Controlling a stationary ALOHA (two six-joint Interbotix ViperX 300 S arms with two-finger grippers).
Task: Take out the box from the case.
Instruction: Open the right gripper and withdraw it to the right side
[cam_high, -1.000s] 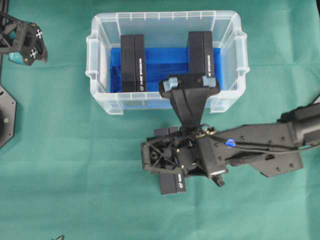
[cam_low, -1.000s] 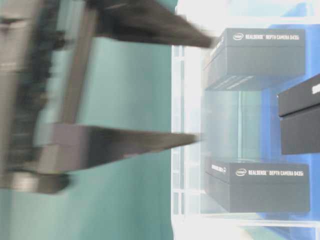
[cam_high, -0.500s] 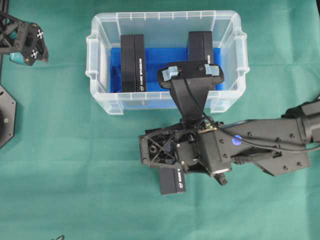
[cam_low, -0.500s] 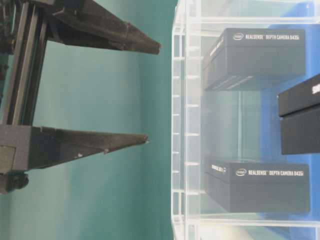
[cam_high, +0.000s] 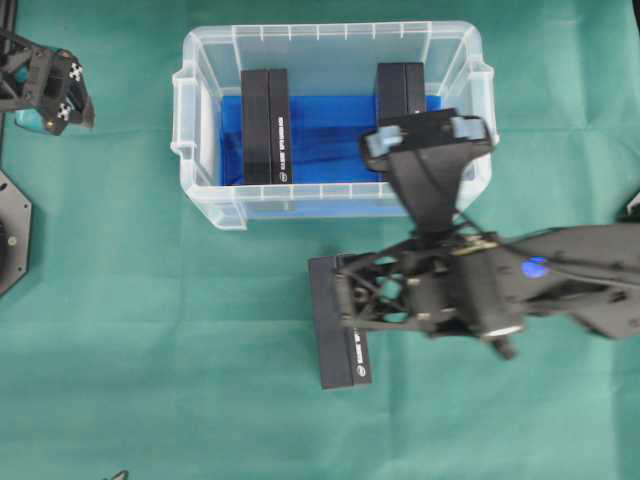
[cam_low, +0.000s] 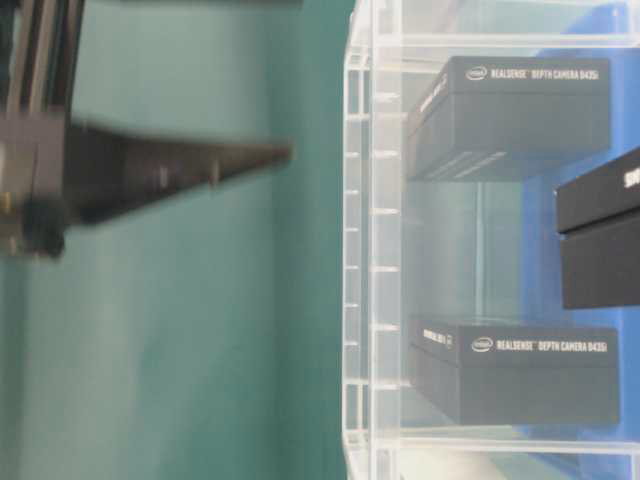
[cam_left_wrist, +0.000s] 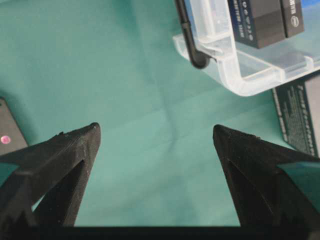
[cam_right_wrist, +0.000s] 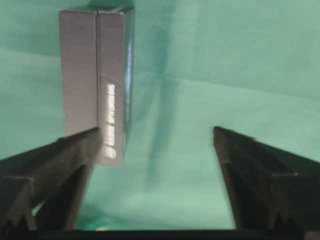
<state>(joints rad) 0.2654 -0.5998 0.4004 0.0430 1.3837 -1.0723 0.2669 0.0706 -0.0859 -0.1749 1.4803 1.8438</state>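
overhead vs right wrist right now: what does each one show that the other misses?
Overhead only: the case with two dark boxes standing inside, the left gripper at the far left edge, and the right arm's body.
Right wrist only: the right gripper up close, jaws spread wide and empty, one finger beside the outside box.
Both: that outside box on the green cloth.

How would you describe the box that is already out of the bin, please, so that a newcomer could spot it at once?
Start at the clear plastic bin on the green cloth, then look nearer the camera's bottom edge, below the bin's front wall. A long black box stands there on the cloth beside the right arm's open pincer. Unlike the two black boxes inside the bin, it stands outside on bare cloth.
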